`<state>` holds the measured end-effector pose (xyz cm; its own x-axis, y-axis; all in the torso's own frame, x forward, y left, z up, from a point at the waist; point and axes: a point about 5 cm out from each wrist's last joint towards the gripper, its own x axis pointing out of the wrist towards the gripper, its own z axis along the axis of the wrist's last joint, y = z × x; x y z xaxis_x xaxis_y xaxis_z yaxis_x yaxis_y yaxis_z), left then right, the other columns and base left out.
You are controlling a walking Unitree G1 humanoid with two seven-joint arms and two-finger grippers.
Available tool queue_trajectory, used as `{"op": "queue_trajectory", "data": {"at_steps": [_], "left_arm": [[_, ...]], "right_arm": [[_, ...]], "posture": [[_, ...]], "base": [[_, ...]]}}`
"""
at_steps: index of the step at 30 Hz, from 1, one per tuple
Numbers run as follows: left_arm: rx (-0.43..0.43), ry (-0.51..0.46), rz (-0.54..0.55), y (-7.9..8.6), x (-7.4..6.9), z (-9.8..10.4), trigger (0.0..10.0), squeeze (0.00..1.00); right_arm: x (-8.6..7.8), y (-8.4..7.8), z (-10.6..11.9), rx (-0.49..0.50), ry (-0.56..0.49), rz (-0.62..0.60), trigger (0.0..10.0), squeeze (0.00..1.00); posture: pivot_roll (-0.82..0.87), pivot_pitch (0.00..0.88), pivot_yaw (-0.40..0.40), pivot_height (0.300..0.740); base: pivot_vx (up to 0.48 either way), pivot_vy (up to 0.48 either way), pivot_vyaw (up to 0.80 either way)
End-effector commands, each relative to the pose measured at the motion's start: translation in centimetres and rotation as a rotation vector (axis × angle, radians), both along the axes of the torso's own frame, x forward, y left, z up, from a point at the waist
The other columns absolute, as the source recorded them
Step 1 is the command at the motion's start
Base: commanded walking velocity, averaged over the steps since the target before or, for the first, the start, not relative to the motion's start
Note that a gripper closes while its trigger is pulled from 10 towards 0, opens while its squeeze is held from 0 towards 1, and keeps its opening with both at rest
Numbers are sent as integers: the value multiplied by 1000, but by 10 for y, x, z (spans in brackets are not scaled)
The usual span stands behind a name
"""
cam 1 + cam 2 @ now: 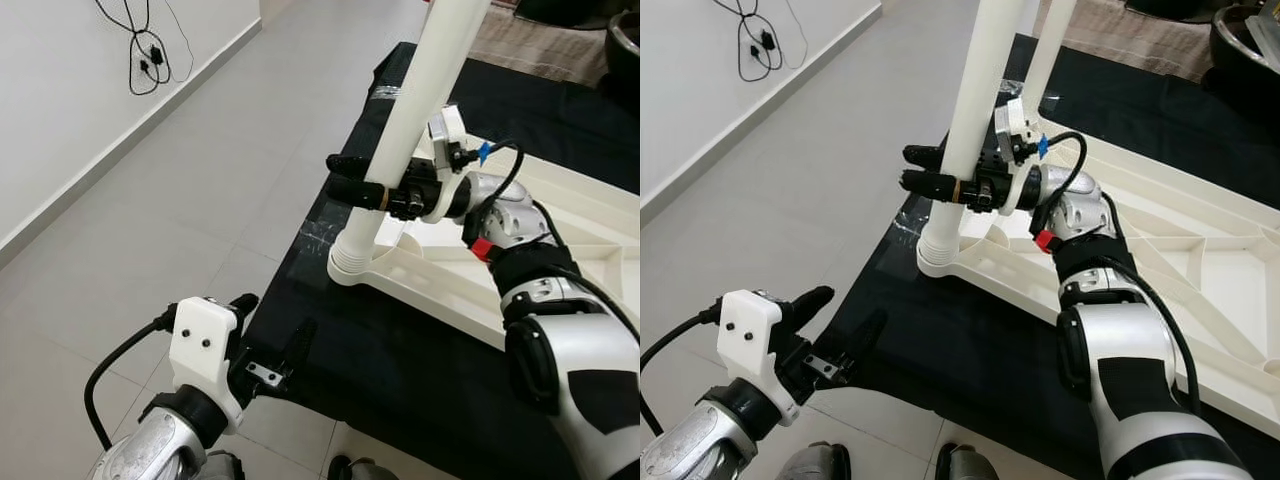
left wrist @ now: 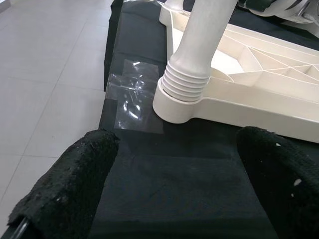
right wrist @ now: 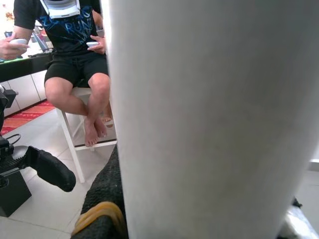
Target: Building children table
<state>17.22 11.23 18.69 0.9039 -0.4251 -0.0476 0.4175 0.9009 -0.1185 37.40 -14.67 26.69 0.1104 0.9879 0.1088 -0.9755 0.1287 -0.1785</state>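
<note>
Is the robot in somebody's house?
Probably yes, a room in a home: pale tiled floor, a rug at the far end, and a person sitting on a stool nearby.

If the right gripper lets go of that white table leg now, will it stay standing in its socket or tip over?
The white table leg probably stays up: its ribbed end sits in the corner socket of the upturned tabletop. It leans slightly, so it may not be fully seated and could wobble. It looks like a smooth, hollow plastic tube, likely stiff and light, and could slip in the right gripper.

white table leg (image 1: 420, 110), black cloth (image 1: 400, 370)
</note>
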Motion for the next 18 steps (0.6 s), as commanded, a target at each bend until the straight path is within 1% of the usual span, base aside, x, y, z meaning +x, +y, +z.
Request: {"op": "queue_trajectory", "data": {"at_steps": [1, 3, 9, 11, 15, 16, 17, 18], "left_arm": [[7, 11, 0, -1, -2, -1, 10000, 0], [8, 10, -1, -1, -2, -1, 10000, 0], [10, 9, -2, -1, -3, -1, 10000, 0], [11, 9, 2, 0, -3, -1, 10000, 0], [11, 9, 3, 0, -3, -1, 10000, 0], [14, 10, 5, 1, -3, -1, 10000, 0], [14, 10, 5, 1, -3, -1, 10000, 0], [15, 10, 4, 1, -3, -1, 10000, 0]], "right_arm": [[-2, -2, -11, -44, 22, 13, 10000, 0], [-5, 1, -20, -72, 22, 39, 10000, 0], [-8, 5, -29, -92, 14, 56, 10000, 0], [-15, 15, -38, -96, -6, 114, 10000, 0], [-16, 16, -39, -98, -4, 130, 10000, 0], [-22, 21, -46, -136, 9, 178, 10000, 0], [-22, 21, -46, -136, 9, 178, 10000, 0], [-24, 24, -49, -156, 11, 193, 10000, 0]], "posture": [[195, 254, -109, 740], [196, 240, -105, 740], [198, 238, -106, 740], [199, 248, -107, 740], [199, 248, -107, 740], [201, 252, -105, 740], [201, 252, -105, 740], [201, 252, -105, 740]], "base": [[0, 0, 0], [0, 0, 0], [0, 0, 0], [0, 0, 0], [0, 0, 0], [0, 0, 0], [0, 0, 0], [0, 0, 0]]}}
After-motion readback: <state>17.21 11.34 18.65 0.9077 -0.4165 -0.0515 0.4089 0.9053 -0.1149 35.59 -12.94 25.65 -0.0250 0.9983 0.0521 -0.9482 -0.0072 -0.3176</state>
